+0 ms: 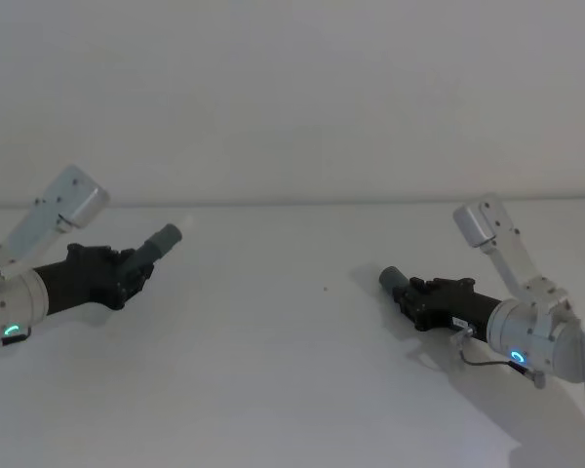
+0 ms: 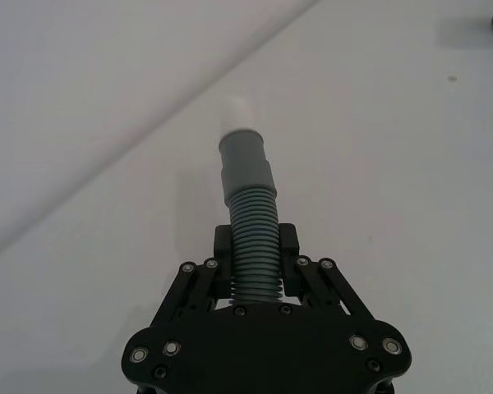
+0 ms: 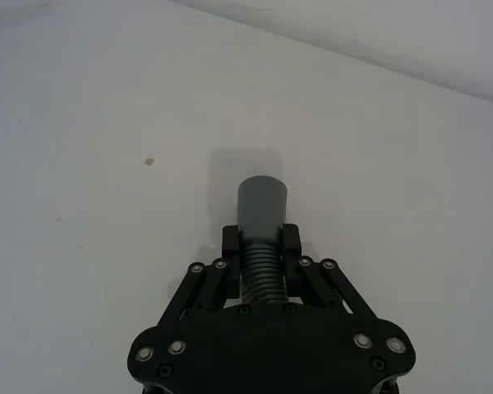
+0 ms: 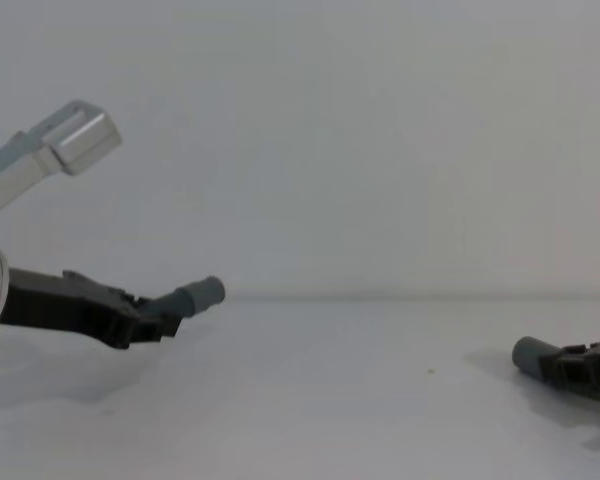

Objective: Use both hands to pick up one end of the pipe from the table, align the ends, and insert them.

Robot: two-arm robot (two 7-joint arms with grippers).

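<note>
**Counter** (image 1: 273,380): white and plain, carrying both arms' work.

**Left tool** (image 1: 136,270): at the robot's left, closed on the ribbed body of the left pipe piece (image 2: 253,230), one finger on either side. The piece's grey cuff (image 2: 246,160) and pale narrow tip (image 2: 237,107) projected past the fingers. They tilted upward and toward the middle, and appeared clear of the counter.

**Right tool** (image 1: 421,292): at the robot's right and low over the counter, closed on the ribs of the right pipe piece (image 3: 260,267). The piece's plain open cuff (image 3: 263,201) pointed toward the middle.

**Relation:** the two cuffs were well apart and not on one line.

**Step, as judged:** both pieces were grasped, and alignment was not yet done.

**Next move, as judged:** bring the tools together over the middle. Level the left piece and raise the right one so the axes meet, then push the tip squarely into the sleeve. The hose is flexible, so a skewed approach could make it bend.
</note>
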